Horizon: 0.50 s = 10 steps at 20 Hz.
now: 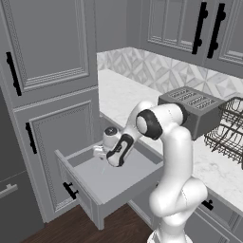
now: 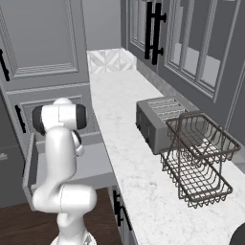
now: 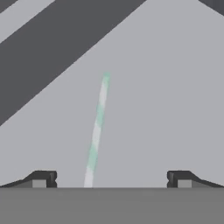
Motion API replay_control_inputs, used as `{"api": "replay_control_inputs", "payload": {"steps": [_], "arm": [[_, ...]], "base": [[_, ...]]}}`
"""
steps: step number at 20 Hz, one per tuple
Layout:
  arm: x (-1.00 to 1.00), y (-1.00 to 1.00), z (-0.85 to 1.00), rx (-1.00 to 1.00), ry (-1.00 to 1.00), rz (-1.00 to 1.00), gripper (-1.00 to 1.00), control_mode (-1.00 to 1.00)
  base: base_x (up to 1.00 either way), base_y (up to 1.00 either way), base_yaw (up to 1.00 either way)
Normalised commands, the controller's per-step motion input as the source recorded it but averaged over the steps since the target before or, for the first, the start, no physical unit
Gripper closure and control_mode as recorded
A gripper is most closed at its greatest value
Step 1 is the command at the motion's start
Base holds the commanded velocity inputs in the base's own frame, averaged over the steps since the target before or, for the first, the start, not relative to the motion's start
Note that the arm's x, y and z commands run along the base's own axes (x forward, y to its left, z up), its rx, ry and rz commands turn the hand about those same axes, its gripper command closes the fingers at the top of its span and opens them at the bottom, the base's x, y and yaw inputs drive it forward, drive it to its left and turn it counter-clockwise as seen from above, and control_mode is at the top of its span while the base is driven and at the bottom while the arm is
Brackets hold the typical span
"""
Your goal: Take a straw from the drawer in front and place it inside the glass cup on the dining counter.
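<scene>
**A:** Where are we in the job?

**B:** We are at the pick. The drawer is pulled out under the marble counter, and our arm bends down into it, with the gripper hanging low over the grey floor near the drawer's far left part.

**A:** And the straw?

**B:** In the hand view the straw lies flat on the drawer floor, a thin white stick with pale green stripes. It runs away from us between the two fingertips, closer to the left one than to the right.

**A:** So the jaws are not on it?

**B:** No. They stand wide apart, with bare grey floor on either side of the straw. We judge that nothing is held yet.

**A:** What does the next move call for?

**B:** We judge we should shift a little so the straw sits midway between the tips, then go straight down until they bracket it, and close. It is thin and lies flat on a hard floor, so we think a shallow descent would close on air, and an off-centre pinch might roll it aside.

**A:** And the glass cup?

**B:** Here we see the toaster and a wire dish rack on the counter; carrying to the cup is a later step.
</scene>
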Motion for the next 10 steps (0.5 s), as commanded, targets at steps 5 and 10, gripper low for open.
{"api": "replay_control_inputs", "payload": {"steps": [5, 10], "arm": [[0.42, -0.10, -0.08, 0.00, 0.00, -0.08, -1.00, -1.00], [0.18, 0.01, 0.00, 0.01, 0.00, 0.00, -1.00, -1.00]], "base": [[0.00, 0.00, 0.00], [0.00, 0.00, 0.00]]}}
